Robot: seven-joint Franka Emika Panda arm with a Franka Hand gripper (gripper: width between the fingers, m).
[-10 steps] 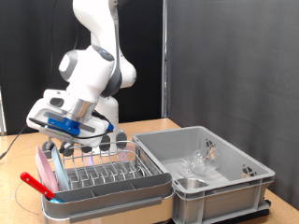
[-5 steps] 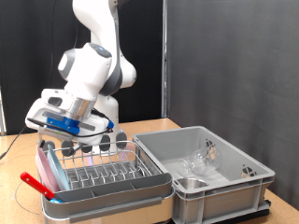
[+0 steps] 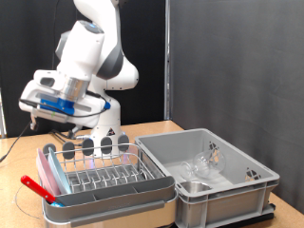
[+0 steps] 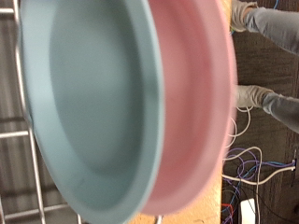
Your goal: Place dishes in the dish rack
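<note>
Two plates, a teal plate (image 4: 89, 103) and a pink plate (image 4: 201, 103), are standing on edge side by side in the dish rack (image 3: 114, 169), and they are filling nearly the whole wrist view; the gripper (image 3: 49, 116) is hovering above them, over the end of the rack where they stand, with open air between the fingers and the rims. The fingers are parted wide, and nothing is showing between them; the wrist view is not showing the fingers at all.

The plates are looking stiff and smooth, probably light plastic, so I judge them slippery on the faces and easiest to pinch across the raised rim, at the edge nearest the fingers; a grip lower down would be fouling the rack wires (image 4: 23, 140) beneath them.

Well off to the side of the fingers, in the grey bin (image 3: 237, 157), a clear glass is lying; that I am judging fragile and slick, wanting a gentle squeeze across a wall or rim, not a hard clamp.
</note>
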